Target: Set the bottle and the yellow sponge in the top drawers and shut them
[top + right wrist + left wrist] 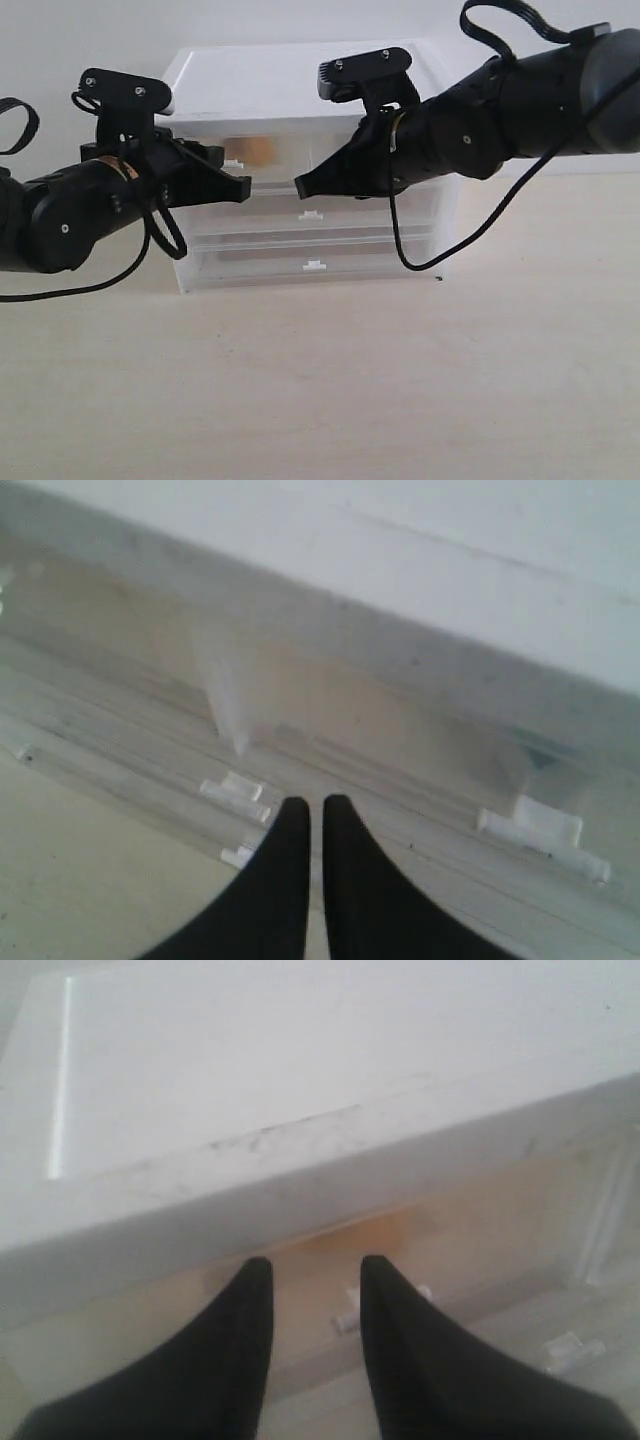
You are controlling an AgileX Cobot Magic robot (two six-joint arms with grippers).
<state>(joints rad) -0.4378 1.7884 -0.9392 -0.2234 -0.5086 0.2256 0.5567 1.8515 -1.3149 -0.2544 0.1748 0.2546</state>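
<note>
Though shut, top-L drawer [285,150] holds yellow sponge [259,150].

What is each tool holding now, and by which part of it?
Nothing is held. The left tool and the right tool are both empty; they point at the front of the chest.

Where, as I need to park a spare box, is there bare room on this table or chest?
The pale beige tabletop in front of the translucent plastic drawer chest is bare below both arms. The chest's white top is bare too. It is crowded before the two half-width top drawers, where the left tool and right tool nearly meet.
</note>
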